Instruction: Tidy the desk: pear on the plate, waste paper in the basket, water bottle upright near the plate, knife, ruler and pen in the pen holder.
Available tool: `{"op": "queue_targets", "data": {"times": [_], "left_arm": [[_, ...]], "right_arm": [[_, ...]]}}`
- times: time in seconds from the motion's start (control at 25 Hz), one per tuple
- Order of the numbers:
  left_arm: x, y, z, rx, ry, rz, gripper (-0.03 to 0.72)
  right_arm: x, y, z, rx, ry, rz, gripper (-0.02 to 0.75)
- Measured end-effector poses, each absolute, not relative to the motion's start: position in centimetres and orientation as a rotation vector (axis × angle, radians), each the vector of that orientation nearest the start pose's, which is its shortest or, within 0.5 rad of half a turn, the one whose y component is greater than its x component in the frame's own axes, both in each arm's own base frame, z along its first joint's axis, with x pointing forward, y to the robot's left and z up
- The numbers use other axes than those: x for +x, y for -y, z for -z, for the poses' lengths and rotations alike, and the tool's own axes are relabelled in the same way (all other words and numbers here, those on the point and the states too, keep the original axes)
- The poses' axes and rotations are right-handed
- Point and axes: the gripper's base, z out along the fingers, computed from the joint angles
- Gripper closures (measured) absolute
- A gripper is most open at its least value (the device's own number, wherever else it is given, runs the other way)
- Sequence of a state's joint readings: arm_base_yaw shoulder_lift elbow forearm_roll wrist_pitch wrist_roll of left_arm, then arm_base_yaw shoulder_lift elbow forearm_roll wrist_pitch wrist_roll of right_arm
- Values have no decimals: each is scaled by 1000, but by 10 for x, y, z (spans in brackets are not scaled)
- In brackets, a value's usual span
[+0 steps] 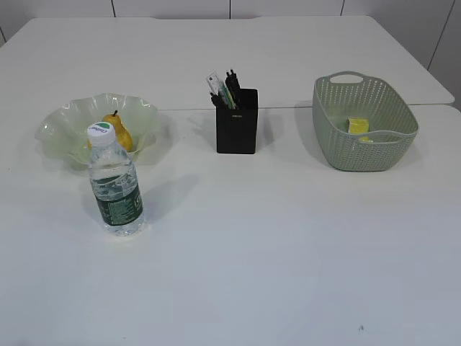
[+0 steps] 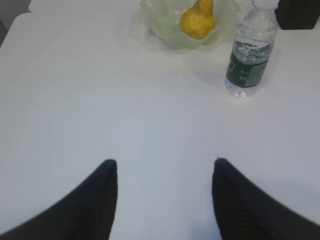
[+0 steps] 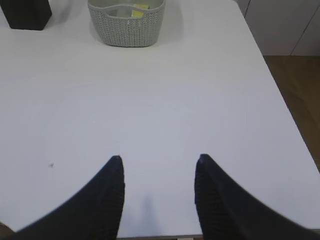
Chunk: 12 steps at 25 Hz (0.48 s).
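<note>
The yellow pear lies in the pale-green glass plate at the left; it also shows in the left wrist view. The water bottle stands upright just in front of the plate, seen also in the left wrist view. The black pen holder holds the ruler and dark pen-like items. The yellow waste paper lies in the sage-green basket, seen also in the right wrist view. My left gripper and right gripper are open and empty over bare table. Neither shows in the exterior view.
The white table's right edge runs beside my right gripper, with brown floor beyond. A seam between two tabletops runs behind the pen holder. The pen holder's corner shows in the right wrist view.
</note>
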<state>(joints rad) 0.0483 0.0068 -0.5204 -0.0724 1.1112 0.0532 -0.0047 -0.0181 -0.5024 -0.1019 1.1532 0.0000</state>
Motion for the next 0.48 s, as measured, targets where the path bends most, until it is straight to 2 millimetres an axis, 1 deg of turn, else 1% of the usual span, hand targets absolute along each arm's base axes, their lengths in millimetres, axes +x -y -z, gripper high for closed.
{"op": "queue_targets", "data": {"times": [0.28, 0.48], "left_arm": [[-8, 6, -279, 29, -2079, 15, 286], [-8, 6, -279, 34, -2079, 12, 292]], "right_arm": [[-12, 8, -271, 33, -2114, 115, 391], [-12, 6, -271, 47, -2114, 68, 391]]}}
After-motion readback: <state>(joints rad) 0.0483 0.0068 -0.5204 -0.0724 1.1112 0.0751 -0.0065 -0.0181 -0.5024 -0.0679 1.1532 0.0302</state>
